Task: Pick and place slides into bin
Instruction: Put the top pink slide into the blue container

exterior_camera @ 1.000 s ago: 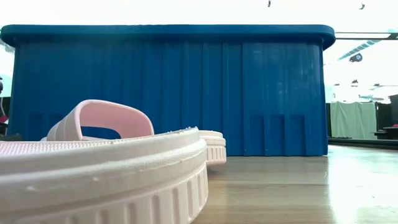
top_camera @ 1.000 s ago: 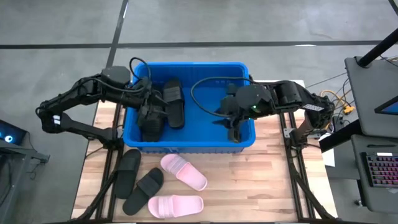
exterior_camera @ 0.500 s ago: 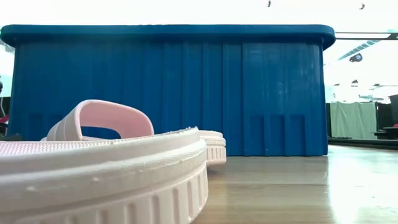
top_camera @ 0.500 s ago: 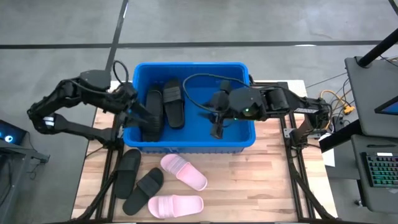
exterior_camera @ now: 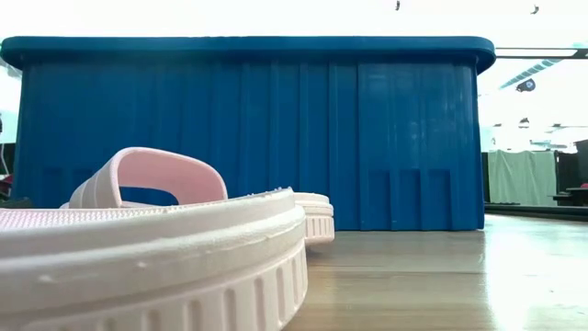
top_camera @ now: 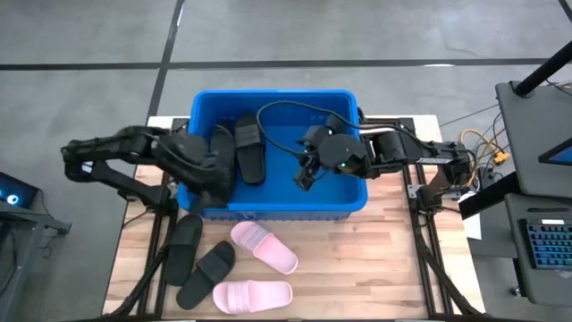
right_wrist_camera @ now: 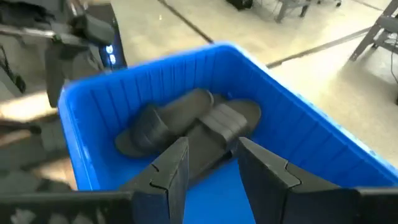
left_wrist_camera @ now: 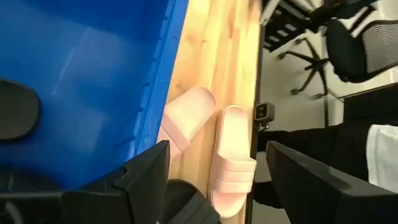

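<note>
Just black slides (right_wrist_camera: 186, 127) beyond right end effector (right_wrist_camera: 208, 163).

The bin (top_camera: 273, 207) stands on the worktop (top_camera: 384, 259) at upper centre of the high view. Two slides (top_camera: 248, 148) lie inside it, toward its left end. Four slides (top_camera: 264, 247) lie on the worktop below the bin, at lower left. The left hand (top_camera: 210, 183) is at the bin's left wall; the right hand (top_camera: 305, 175) is inside the bin, right of centre.
</note>
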You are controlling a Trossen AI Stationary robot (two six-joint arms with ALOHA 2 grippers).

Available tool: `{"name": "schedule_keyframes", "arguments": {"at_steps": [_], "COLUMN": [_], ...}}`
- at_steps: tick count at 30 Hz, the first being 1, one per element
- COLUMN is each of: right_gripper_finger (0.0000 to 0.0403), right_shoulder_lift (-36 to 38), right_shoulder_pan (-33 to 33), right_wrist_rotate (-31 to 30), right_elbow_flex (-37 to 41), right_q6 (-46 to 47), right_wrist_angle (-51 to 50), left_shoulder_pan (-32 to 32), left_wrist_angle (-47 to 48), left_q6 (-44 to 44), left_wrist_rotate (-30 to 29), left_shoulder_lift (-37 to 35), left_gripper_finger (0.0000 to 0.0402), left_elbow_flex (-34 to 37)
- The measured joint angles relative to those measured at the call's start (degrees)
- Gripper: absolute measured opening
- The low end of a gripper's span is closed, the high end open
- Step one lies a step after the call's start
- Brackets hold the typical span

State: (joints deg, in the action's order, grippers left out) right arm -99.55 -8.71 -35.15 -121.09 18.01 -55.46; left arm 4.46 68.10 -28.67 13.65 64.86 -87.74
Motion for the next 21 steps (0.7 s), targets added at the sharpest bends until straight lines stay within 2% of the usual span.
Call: {"name": "schedule_keyframes", "arguments": {"at_steps": [4, 11, 16, 21], "right_gripper_finger": [0.0127, 0.0127, 0.0127, 0.0127], "right_shoulder_lift": [0.0, 2.0, 5.1, 8.9], "right_shoulder_pan": [0.1, 0.3, 0.3, 0.4], "right_wrist_rotate": [-0.2, -9.1, -10.1, -10.1], "right_elbow_flex": [-1.8, -3.7, -3.6, -3.6], "right_q6": [-1.4, -1.5, -1.1, -0.7], "right_wrist_angle": [-9.4, -28.1, -34.1, -34.6], "left_shoulder_pan": [4.8, 11.1, 14.3, 16.8], "left_wrist_angle": [-4.2, -5.1, -4.9, -3.5], "left_q6": [-4.4, -14.7, -20.8, -25.2], "left_wrist_rotate": [-0.6, -8.6, -12.3, -14.3], "left_shoulder_lift": [4.8, 13.9, 20.1, 25.4], "left_gripper_finger": [0.0251, 0.0251, 0.0251, 0.0251], "left_elbow_flex": [-0.3, -3.6, -5.5, -6.3]}}
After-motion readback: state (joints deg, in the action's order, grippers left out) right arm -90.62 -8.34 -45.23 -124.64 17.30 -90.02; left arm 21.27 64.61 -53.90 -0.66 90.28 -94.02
